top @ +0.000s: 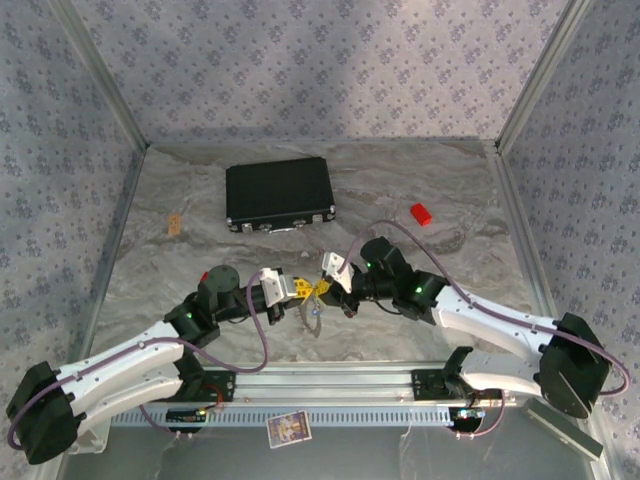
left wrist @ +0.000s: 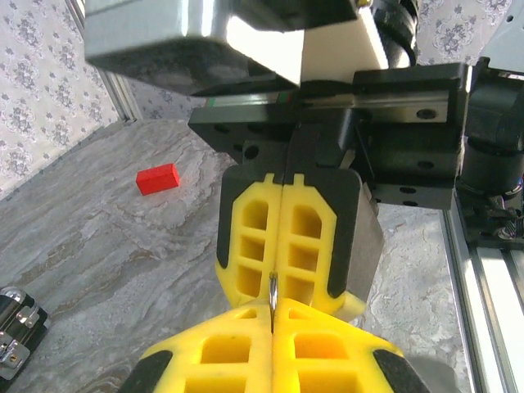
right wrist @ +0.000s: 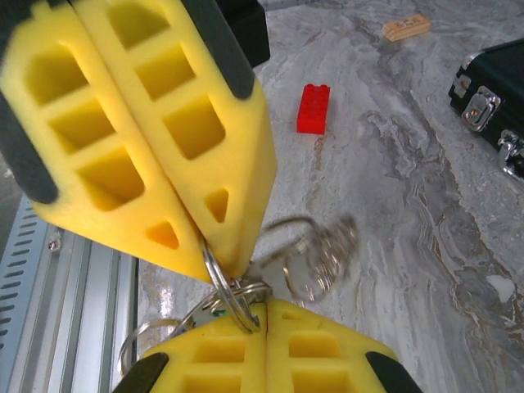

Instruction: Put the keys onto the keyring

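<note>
Metal rings of the keyring [right wrist: 233,299] are seen at lower centre of the right wrist frame, clamped by the closed right gripper [right wrist: 264,323] at the bottom edge and by the left gripper [right wrist: 216,264], closed on it from the upper left. Further loops are blurred alongside.

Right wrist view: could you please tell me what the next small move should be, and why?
Probably ease the right gripper slightly away from the left gripper: both are shut on the same metal ring, so a gentle pull might part its coils.
</note>
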You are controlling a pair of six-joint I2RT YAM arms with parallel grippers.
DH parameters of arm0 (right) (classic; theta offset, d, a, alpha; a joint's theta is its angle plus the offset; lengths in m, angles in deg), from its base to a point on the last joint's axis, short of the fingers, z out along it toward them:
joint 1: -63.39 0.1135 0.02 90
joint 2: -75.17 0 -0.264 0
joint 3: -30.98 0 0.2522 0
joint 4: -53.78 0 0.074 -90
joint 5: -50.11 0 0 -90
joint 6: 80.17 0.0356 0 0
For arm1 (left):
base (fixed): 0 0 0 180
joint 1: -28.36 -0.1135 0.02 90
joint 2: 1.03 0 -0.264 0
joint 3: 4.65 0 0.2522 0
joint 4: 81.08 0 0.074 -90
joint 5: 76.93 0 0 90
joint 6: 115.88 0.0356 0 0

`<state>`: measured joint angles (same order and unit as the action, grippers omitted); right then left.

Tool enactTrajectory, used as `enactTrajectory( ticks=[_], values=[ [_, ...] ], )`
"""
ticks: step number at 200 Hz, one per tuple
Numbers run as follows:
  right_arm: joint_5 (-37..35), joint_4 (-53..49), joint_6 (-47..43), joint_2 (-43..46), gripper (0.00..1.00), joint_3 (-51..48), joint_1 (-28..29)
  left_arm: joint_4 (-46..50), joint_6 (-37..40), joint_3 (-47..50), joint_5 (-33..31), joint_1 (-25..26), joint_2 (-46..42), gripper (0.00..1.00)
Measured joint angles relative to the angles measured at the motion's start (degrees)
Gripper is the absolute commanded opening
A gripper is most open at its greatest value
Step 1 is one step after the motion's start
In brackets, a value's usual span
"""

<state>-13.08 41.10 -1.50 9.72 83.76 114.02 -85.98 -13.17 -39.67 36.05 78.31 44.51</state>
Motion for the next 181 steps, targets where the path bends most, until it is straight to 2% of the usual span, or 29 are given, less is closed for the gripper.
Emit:
enactTrajectory(
  ticks=[29, 71, 118, 181],
  values=[
    [-0.4, -0.5, -0.1, 0.6, 0.19, 0.0, -0.2, -0.1, 0.0, 0.0, 0.1, 0.0, 0.0, 0.0],
    [-2.0, -3.1, -0.7, 6.8, 0.31, -0.6, -0.4, -0.1, 0.0, 0.0, 0.1, 0.0, 0.0, 0.0],
    [-2.0, -4.0, -0.9, 7.8, 0.32, -1.3, 0.0, -0.1, 0.0, 0.0, 0.1, 0.0, 0.0, 0.0],
    [-2.0, -2.5, 0.3, 4.3, 0.33, -1.7, 2.1, -0.1, 0.0, 0.0, 0.1, 0.0, 0.0, 0.0]
  ],
)
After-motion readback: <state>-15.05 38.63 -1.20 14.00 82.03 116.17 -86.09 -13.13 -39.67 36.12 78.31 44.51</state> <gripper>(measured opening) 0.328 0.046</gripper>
